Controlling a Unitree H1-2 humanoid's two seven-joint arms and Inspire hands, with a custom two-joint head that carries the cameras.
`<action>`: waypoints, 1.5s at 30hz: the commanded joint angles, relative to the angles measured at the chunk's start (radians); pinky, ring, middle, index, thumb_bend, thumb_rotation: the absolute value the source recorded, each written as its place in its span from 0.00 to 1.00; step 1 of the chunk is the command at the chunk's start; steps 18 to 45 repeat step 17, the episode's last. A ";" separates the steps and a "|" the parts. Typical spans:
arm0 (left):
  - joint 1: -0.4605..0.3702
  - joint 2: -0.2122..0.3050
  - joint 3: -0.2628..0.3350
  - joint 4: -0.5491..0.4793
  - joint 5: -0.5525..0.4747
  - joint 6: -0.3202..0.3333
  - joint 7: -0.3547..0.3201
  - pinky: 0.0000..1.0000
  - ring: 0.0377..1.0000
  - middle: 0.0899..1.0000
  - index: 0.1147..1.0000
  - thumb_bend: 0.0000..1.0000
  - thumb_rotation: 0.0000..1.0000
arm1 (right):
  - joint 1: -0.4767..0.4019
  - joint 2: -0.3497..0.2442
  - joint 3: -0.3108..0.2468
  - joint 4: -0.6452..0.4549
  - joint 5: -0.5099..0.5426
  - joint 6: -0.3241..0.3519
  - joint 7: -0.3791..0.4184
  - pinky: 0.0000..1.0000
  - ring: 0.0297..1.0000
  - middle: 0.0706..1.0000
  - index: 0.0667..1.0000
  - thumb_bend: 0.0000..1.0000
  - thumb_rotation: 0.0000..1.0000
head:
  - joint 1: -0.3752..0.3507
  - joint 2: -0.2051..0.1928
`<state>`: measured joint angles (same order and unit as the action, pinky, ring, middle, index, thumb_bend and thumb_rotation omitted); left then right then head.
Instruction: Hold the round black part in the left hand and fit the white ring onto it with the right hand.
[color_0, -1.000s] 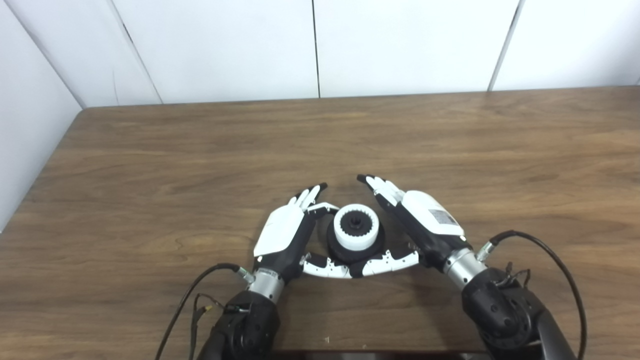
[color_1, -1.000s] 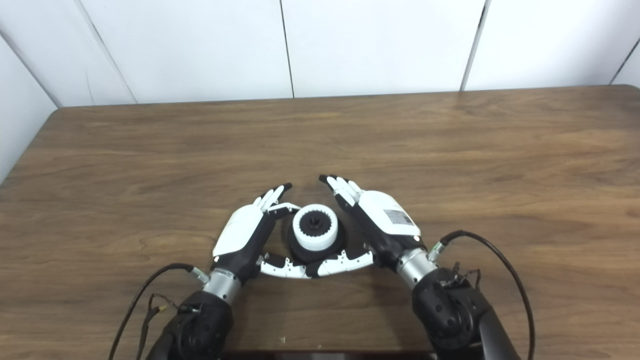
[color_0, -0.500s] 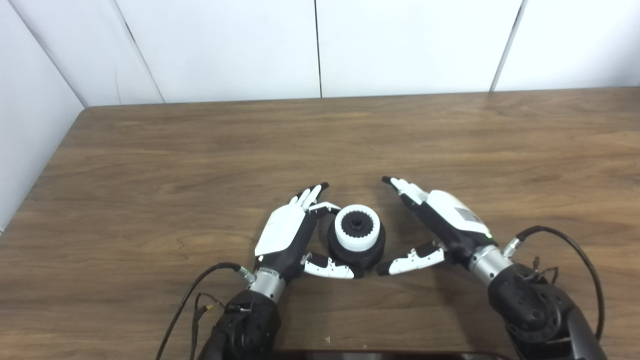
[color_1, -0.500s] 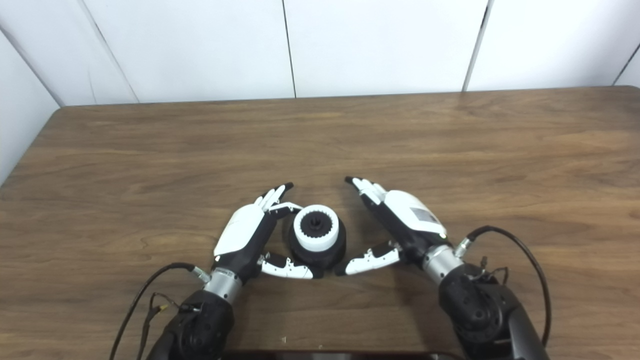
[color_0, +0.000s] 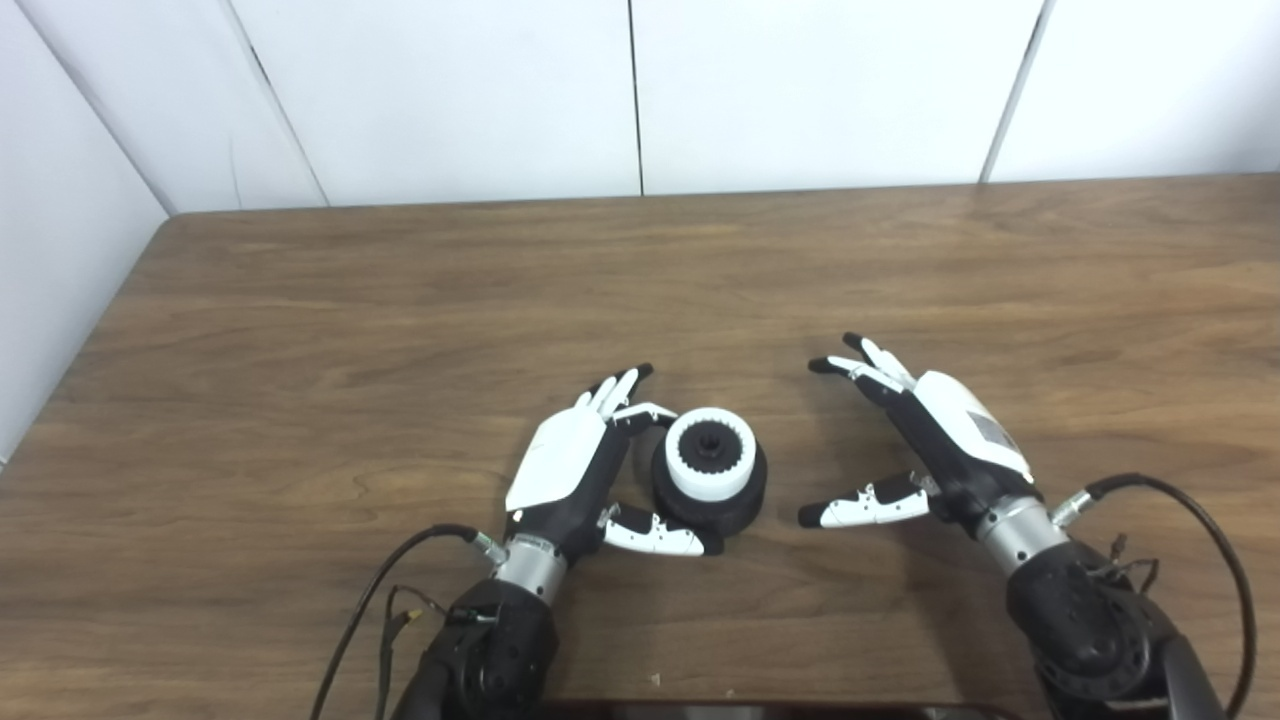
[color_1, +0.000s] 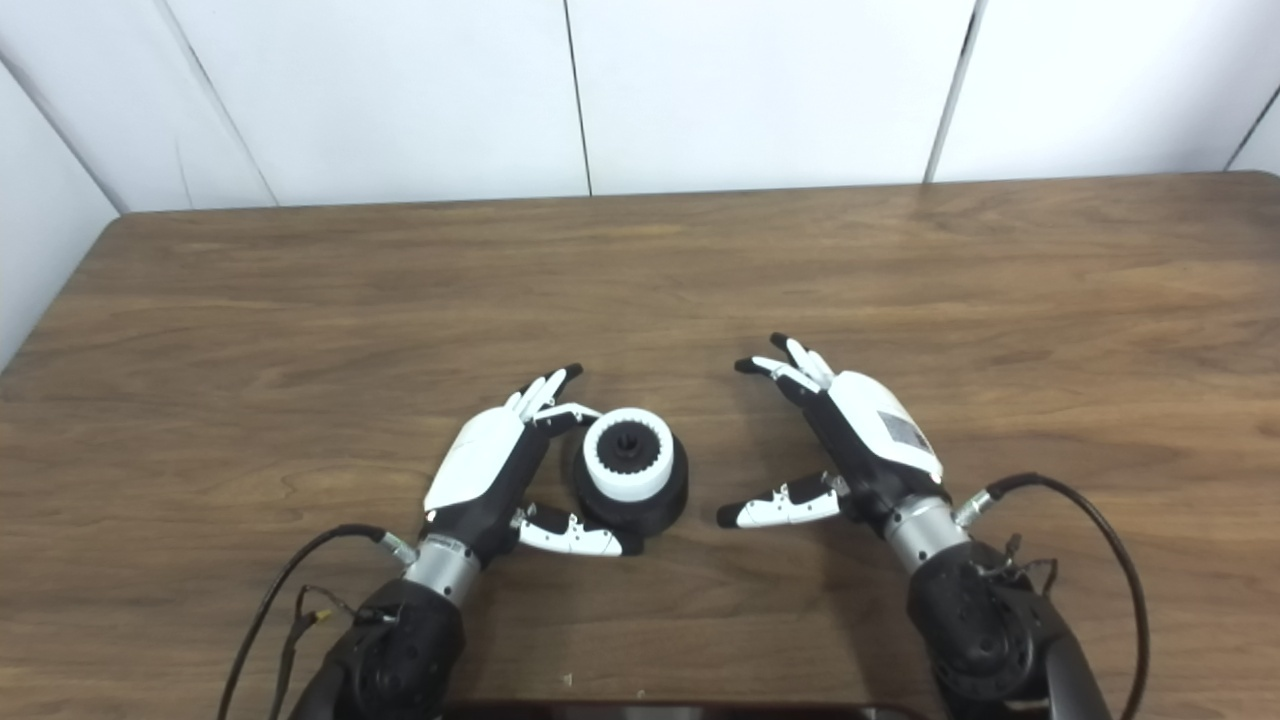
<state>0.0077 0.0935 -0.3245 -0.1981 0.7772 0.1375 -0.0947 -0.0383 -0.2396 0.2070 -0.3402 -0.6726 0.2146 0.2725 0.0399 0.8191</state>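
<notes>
The round black part (color_0: 710, 490) with the white ring (color_0: 706, 467) seated on top stands on the bench (color_0: 400, 300) as the only obstacle. Its left side is closed off by the left hand (color_0: 580, 470), cupped against it, thumb in front. Right of the part a bare gap separates it from the spread right hand (color_0: 925, 450). Beyond the part the bench lies bare to the wall (color_0: 640, 90).

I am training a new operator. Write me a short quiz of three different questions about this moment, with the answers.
1. True or false: the white ring sits on the round black part.
2. Which hand is beside the part? A) left hand B) right hand
3. Fill in: the right hand is ___ and holds nothing.

Key: 1 true; 2 A; 3 open.
</notes>
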 joint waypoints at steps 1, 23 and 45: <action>-0.038 0.007 0.009 -0.046 -0.007 -0.020 0.011 1.00 1.00 1.00 0.60 0.99 0.34 | -0.015 0.009 -0.006 -0.014 0.010 -0.026 -0.032 0.95 1.00 1.00 0.85 0.89 0.29 | 0.001 -0.002; -0.070 0.067 -0.001 -0.080 -0.026 0.007 -0.103 0.98 1.00 1.00 0.86 1.00 0.46 | -0.005 0.029 0.006 -0.028 -0.002 -0.007 -0.035 0.96 1.00 1.00 0.86 0.88 0.30 | -0.015 -0.005; -0.070 0.067 -0.001 -0.080 -0.026 0.007 -0.103 0.98 1.00 1.00 0.86 1.00 0.46 | -0.005 0.029 0.006 -0.028 -0.002 -0.007 -0.035 0.96 1.00 1.00 0.86 0.88 0.30 | -0.015 -0.005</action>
